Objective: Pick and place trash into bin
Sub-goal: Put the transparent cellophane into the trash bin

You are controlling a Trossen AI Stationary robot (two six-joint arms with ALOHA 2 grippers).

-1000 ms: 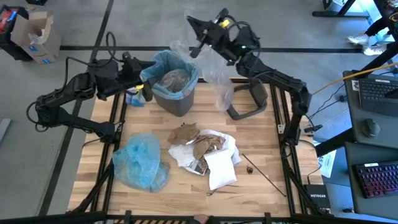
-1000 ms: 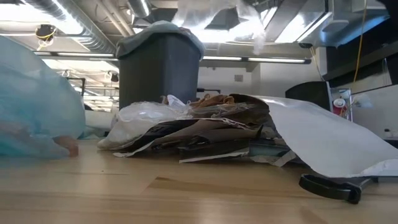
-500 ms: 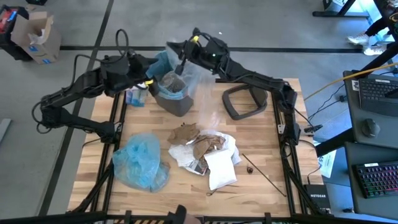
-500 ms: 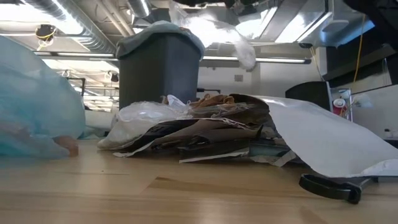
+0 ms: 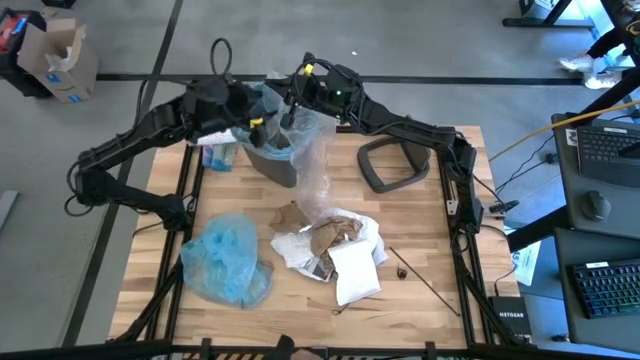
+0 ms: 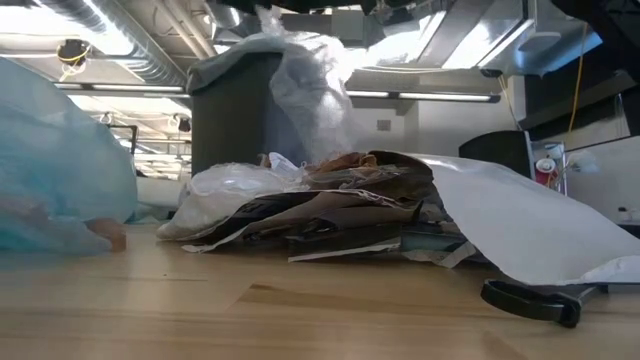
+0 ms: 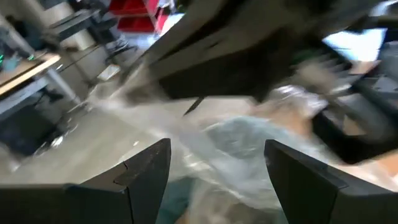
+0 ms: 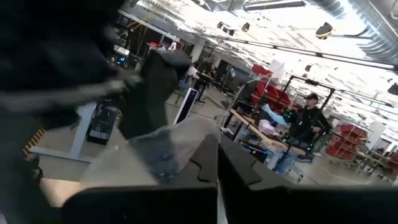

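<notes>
The dark grey bin (image 5: 285,165) with its blue liner stands at the table's far left of centre; in the low view the bin (image 6: 230,110) rises behind the litter. My right gripper (image 5: 294,100) is above the bin's mouth, shut on clear wrap (image 5: 314,172). The clear wrap (image 6: 310,95) trails down the bin's right side. My left gripper (image 5: 257,123) hovers open at the bin's left rim; in its wrist view my left gripper (image 7: 217,174) has wrap ahead of it. A pile of paper and mailers (image 5: 330,245) lies mid-table. My right gripper (image 8: 217,167) pinches the clear wrap's upper end (image 8: 169,148) between its two fingers, from above the bin. The wrap hangs slack below the fingers and drapes past the bin's rim, its lower end (image 5: 318,205) reaching the pile of litter.
The grey lid (image 5: 393,165) lies on the table right of the bin. A crumpled blue bag (image 5: 225,260) sits near the left edge, thin dark sticks (image 5: 425,280) lie near right. Small bottles (image 5: 215,155) stand left of the bin. A white mailer (image 6: 520,230) slopes off the pile.
My right gripper has swung from high up behind the bin a little leftward and down to the bin's mouth, carrying the clear wrap; the wrap now drapes over the bin's right side. My left gripper has moved right, toward the bin's rim.
</notes>
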